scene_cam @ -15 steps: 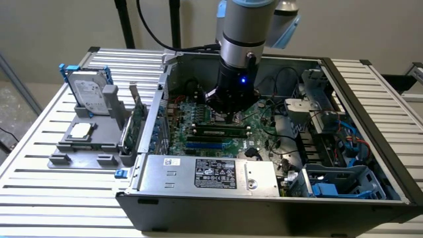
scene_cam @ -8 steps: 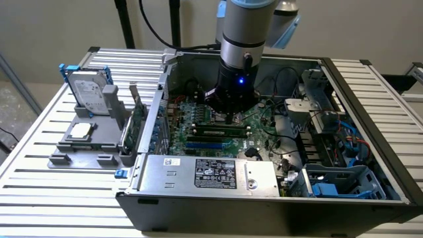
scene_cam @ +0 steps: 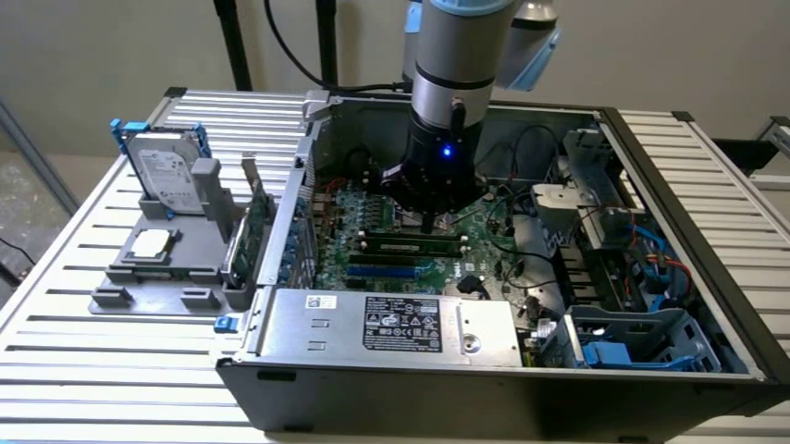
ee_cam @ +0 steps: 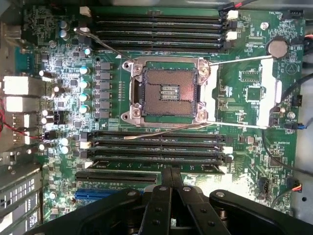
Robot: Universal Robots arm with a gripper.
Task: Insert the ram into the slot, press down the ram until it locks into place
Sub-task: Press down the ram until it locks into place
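Tool (scene_cam: 428, 225) closed, fingertips bearing on ram (scene_cam: 401, 246), holding nothing. Ram lying level in slot (ee_cam: 156, 157); insertion done, latch lock unconfirmed.

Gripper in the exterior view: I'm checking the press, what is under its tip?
The ram lies directly under the shut gripper. Its tip covers the contact spot, so whether they touch is hidden.
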